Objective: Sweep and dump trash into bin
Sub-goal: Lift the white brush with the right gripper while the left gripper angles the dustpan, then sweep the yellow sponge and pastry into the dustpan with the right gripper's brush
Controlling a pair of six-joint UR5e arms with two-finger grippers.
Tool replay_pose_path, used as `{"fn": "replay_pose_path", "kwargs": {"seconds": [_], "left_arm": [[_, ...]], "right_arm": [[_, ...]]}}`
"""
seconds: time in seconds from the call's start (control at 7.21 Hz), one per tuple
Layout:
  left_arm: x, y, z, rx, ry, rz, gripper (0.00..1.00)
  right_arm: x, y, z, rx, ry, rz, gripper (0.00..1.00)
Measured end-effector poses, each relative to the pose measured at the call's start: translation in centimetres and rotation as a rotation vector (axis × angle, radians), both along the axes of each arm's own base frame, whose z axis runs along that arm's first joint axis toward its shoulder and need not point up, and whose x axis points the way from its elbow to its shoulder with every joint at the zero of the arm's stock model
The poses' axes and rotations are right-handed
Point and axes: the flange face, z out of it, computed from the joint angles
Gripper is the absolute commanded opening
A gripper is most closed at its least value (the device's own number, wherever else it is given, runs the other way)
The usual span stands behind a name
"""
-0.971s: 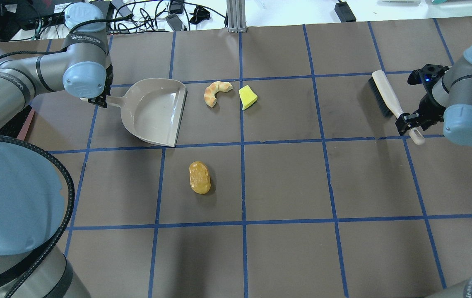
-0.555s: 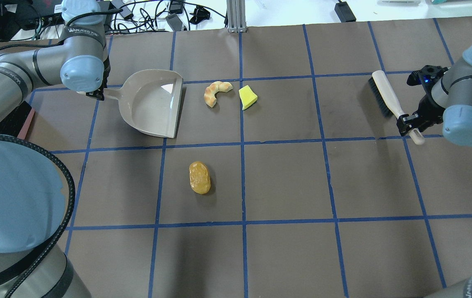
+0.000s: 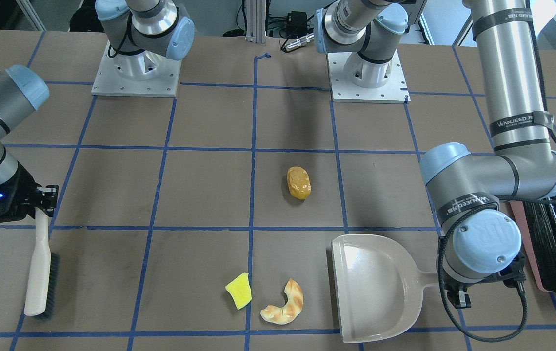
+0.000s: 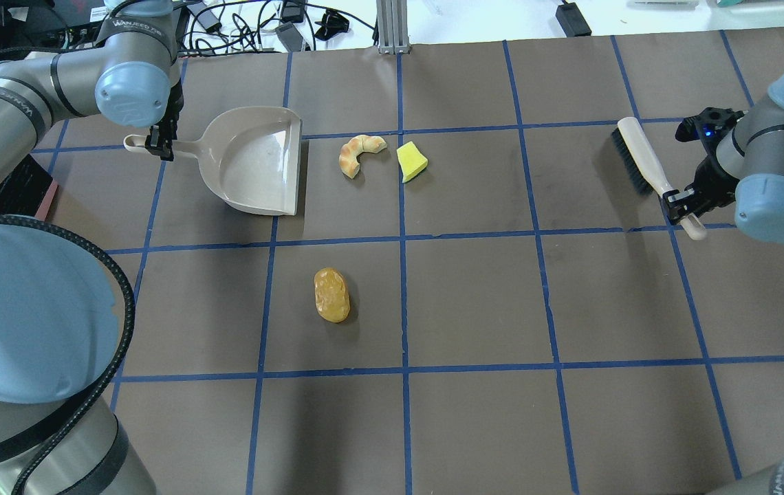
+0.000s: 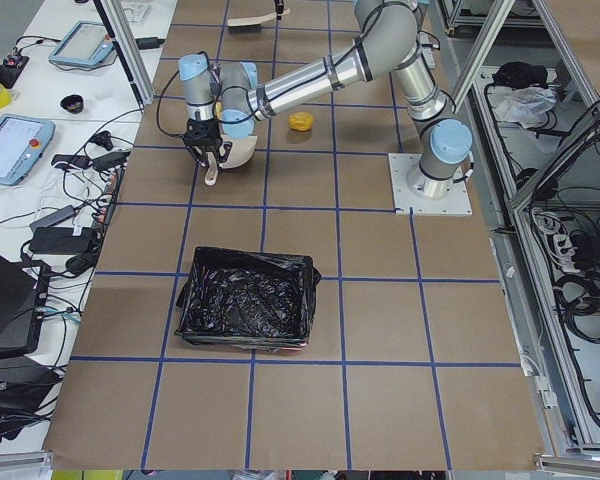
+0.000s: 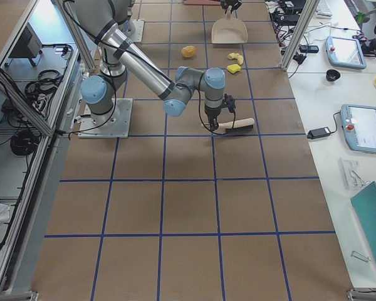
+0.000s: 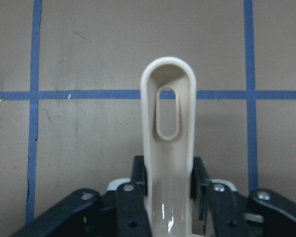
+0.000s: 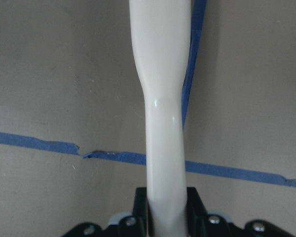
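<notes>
Three scraps lie loose: the croissant piece [image 4: 357, 155] and sponge wedge [image 4: 410, 161] just off the dustpan [image 4: 254, 161] lip, the orange lump [image 4: 331, 295] farther from it. Swept hard, that glossy lump might roll past the dustpan, I reckon. The left gripper [image 4: 158, 144] clamps the dustpan's handle; the right gripper [image 4: 681, 201] clamps the brush [image 4: 643, 165], far across. The bin [image 5: 245, 308] waits well beyond the dustpan's handle end.

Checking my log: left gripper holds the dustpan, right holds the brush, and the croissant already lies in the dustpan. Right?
No: the overhead view shows the croissant on the table beside the dustpan. The left gripper holds the dustpan, the right gripper the brush.
</notes>
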Motion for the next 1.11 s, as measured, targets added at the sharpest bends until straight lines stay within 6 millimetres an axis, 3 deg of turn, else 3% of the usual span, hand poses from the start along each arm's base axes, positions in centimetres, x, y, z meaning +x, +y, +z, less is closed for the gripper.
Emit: {"fn": "replay_pose_path", "kwargs": {"seconds": [0.28, 0.83, 1.11], "left_arm": [[-2.5, -0.1, -1.5, 0.004, -0.007, 0.027, 0.0], [-6.5, -1.6, -1.6, -0.037, -0.048, 0.033, 0.0], [-8.1, -1.7, -2.1, -0.033, -0.068, 0.021, 0.0]], "right_arm": [[0.1, 0.0, 0.1, -0.001, -0.001, 0.0, 0.07], [0.7, -0.6, 1.7, -0.05, -0.024, -0.02, 0.03], [3.5, -1.8, 3.7, -0.089, -0.018, -0.023, 0.02]]}}
